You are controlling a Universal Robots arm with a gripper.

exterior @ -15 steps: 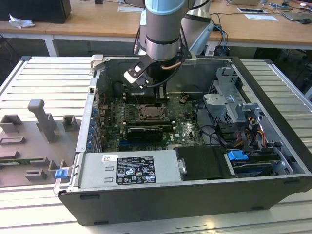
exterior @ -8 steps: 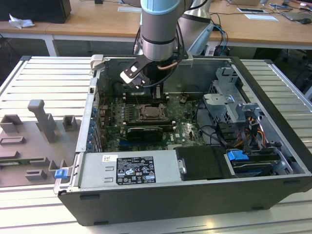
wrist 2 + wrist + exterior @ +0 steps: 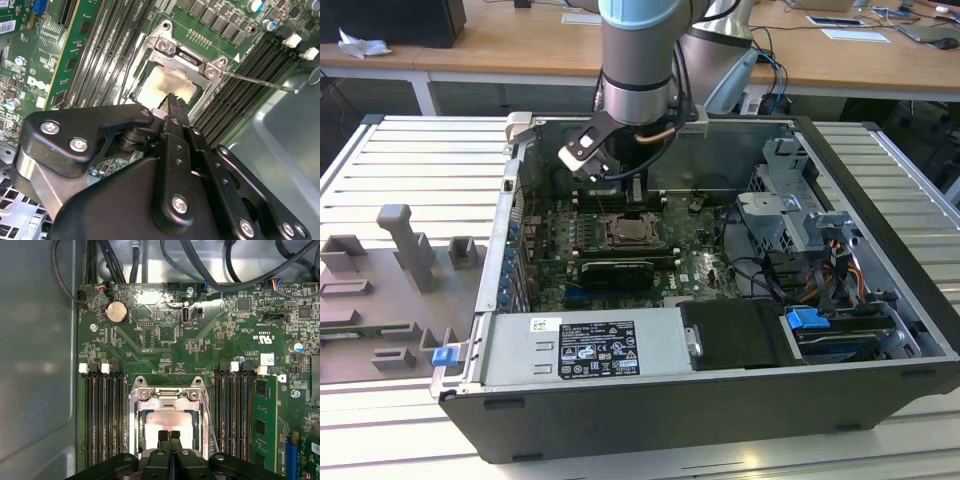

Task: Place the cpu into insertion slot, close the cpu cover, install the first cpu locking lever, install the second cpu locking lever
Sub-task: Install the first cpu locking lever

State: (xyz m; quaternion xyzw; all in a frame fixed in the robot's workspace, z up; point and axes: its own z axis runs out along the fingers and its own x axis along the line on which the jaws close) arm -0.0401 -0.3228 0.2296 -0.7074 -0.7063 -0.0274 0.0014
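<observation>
The cpu [image 3: 161, 421] [image 3: 167, 86], a pale silvery square, lies in the insertion slot [image 3: 632, 231] on the green board. The cpu cover [image 3: 167, 395] [image 3: 190, 61], a silvery frame, lies flat around it, the chip showing through its cut-out. My gripper [image 3: 169, 434] [image 3: 172, 102] [image 3: 636, 192] is shut with nothing between its fingers, its black tips just over the chip's near edge; whether they touch it I cannot tell. One thin locking lever [image 3: 260, 82] sticks out loose over the memory slots. The other lever [image 3: 125, 75] runs along the socket's opposite side.
Long black memory slots [image 3: 102, 415] [image 3: 235, 410] flank the socket on both sides. The open computer case [image 3: 620, 410] surrounds the board, with a black card [image 3: 615, 270], a power supply [image 3: 585, 350], cables and drive cage [image 3: 800, 230]. Grey fixture blocks [image 3: 410, 250] sit at the exterior view's left.
</observation>
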